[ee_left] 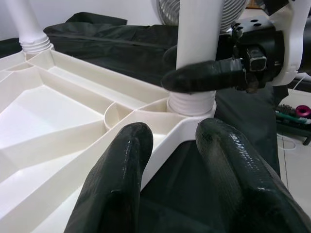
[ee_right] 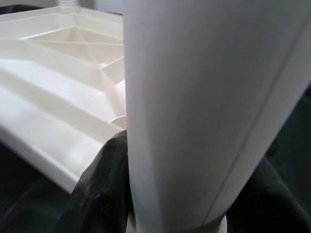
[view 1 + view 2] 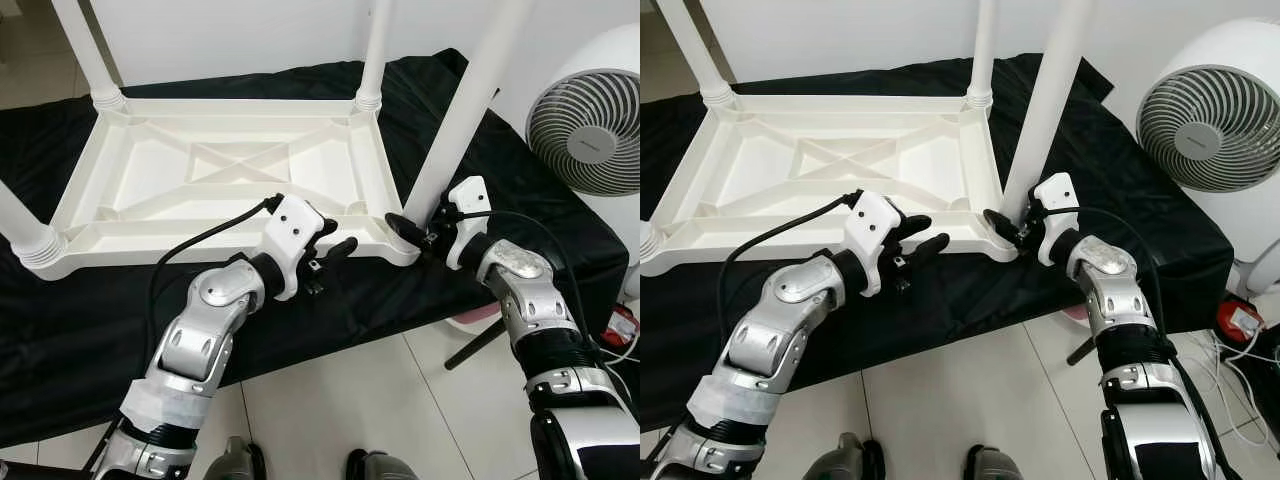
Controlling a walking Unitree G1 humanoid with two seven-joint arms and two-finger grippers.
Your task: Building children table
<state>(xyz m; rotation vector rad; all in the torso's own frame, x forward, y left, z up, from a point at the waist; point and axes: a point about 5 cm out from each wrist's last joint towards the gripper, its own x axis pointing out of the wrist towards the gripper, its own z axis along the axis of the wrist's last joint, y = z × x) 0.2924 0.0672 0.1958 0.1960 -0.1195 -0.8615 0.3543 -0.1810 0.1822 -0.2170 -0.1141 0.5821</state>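
A white plastic tabletop (image 3: pixel 830 160) lies upside down on a black cloth (image 3: pixel 1110 190). The right gripper (image 3: pixel 1012 226) clasps the near-right table leg (image 3: pixel 1048 100) at its base. The left gripper (image 3: pixel 925 238), fingers parted, hovers beside the tabletop's near edge. A white fan (image 3: pixel 1212 120) stands at right.
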